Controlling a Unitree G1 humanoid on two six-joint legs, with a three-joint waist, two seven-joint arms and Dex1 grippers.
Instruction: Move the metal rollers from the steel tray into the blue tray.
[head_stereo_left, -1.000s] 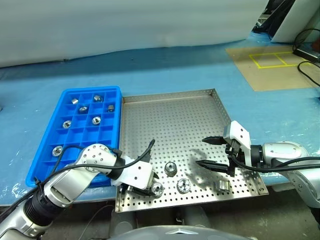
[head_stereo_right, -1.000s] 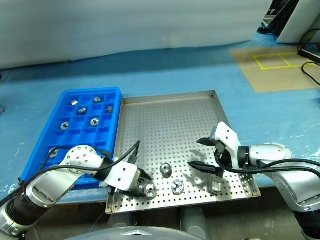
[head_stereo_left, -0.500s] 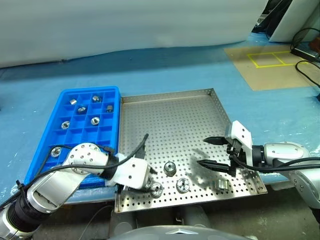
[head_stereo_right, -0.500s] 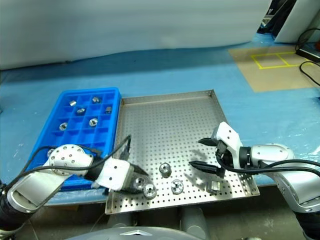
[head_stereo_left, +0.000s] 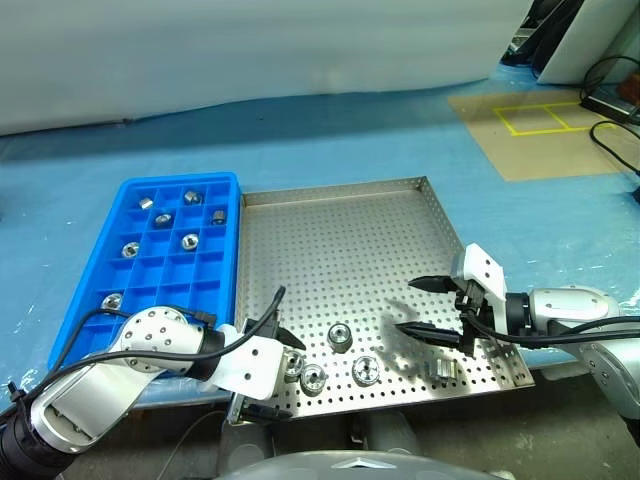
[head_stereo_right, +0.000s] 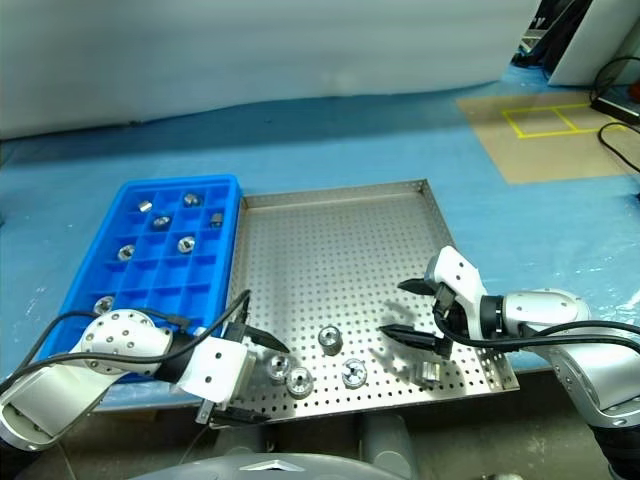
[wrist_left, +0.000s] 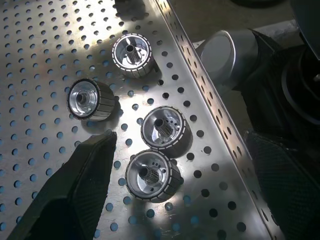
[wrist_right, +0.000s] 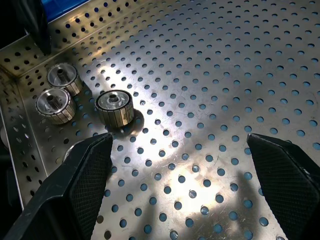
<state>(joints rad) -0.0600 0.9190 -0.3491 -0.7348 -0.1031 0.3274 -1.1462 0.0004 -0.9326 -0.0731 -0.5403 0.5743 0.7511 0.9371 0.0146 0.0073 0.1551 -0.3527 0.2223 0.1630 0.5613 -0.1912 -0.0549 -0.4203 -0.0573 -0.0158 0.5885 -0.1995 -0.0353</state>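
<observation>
Lying furthest left: the blue tray (head_stereo_left: 180, 181) is set on the counter (head_stereo_left: 330, 130) with its long side against the steel tray (head_stereo_left: 340, 240). Seven metal rollers are seen in its compartments, most in the far rows; many compartments are bare.
Left hand (head_stereo_left: 285, 378): released, fingers spread wide, held low over the near left corner of the steel tray and pointed to the right.
Nearest roller (head_stereo_left: 291, 366): found between the left hand's spread fingers, standing on end with its hole up, so its axis is upright.
Crowding roller (head_stereo_left: 314, 377): placed just beside the nearest one on its right, also on end. It is judged likely to be caught or knocked if the fingers are brought together carelessly.
Near rim: the tray's low edge runs close under the left hand's nearer finger, so little room is left on that side.
Middle rollers: one (head_stereo_left: 341, 337) stands further in, and one (head_stereo_left: 366, 371) to the right.
Right hand (head_stereo_left: 408, 305): released, fingers apart, hovering above the tray's right part, with nothing held.
Last roller (head_stereo_left: 443, 371): seen near the right corner, apparently on its side, nearer the right hand.
</observation>
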